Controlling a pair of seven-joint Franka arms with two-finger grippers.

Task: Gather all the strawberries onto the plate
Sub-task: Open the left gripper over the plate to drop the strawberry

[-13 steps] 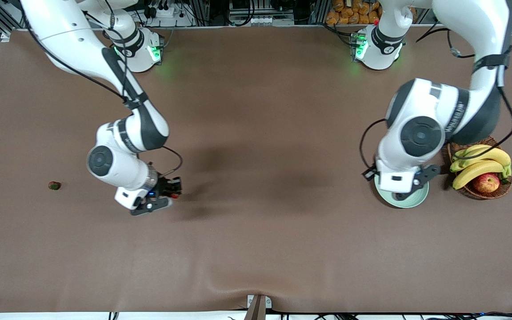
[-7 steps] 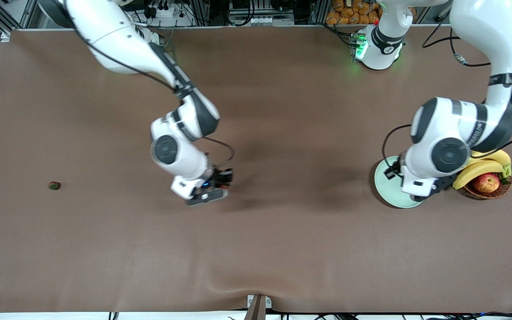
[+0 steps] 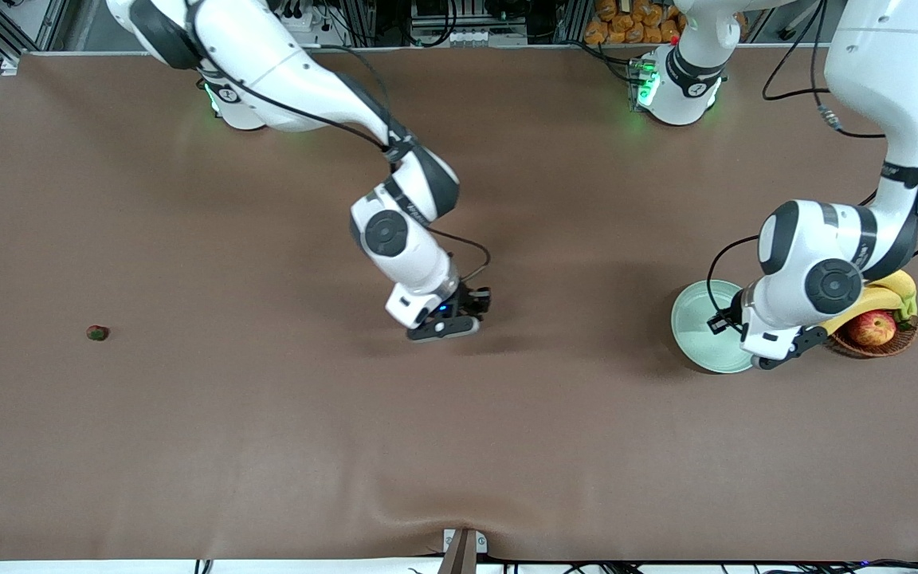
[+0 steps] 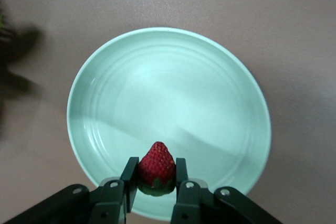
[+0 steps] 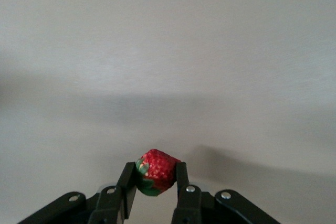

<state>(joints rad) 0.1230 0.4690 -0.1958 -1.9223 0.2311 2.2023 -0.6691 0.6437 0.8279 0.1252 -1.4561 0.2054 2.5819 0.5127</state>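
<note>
Broad brown-covered bench [image 3: 268, 446], largely bare. Near the left arm's end, a round shallow mint-green glossy plate [image 3: 698, 339], touching or just beside a brown woven wicker basket [image 3: 877, 344] with yellow bananas [image 3: 889, 291] and a red-yellow apple [image 3: 872, 328].

Left hand [image 4: 156, 192] over the plate, just inside its rim, clenched on a small red strawberry with green leafy top [image 4: 156, 164], tip pointing toward the plate's middle. Straight down from that hand: bare plate floor. Probably only a release needed there.

Right hand [image 5: 156, 187] over the middle of the bench, pinching a second red strawberry [image 5: 156, 171], tilted between the fingers. Plate well apart from it, toward the left arm's end, so a long carry judged necessary for that one.

Third tiny red strawberry [image 3: 97, 332] lying alone on the bench toward the right arm's end, well apart from both hands; right arm the nearer.

Against a second ago: right hand swung farther from the lone berry toward the middle; left hand shifted across the plate toward the basket; lone berry unmoved.
</note>
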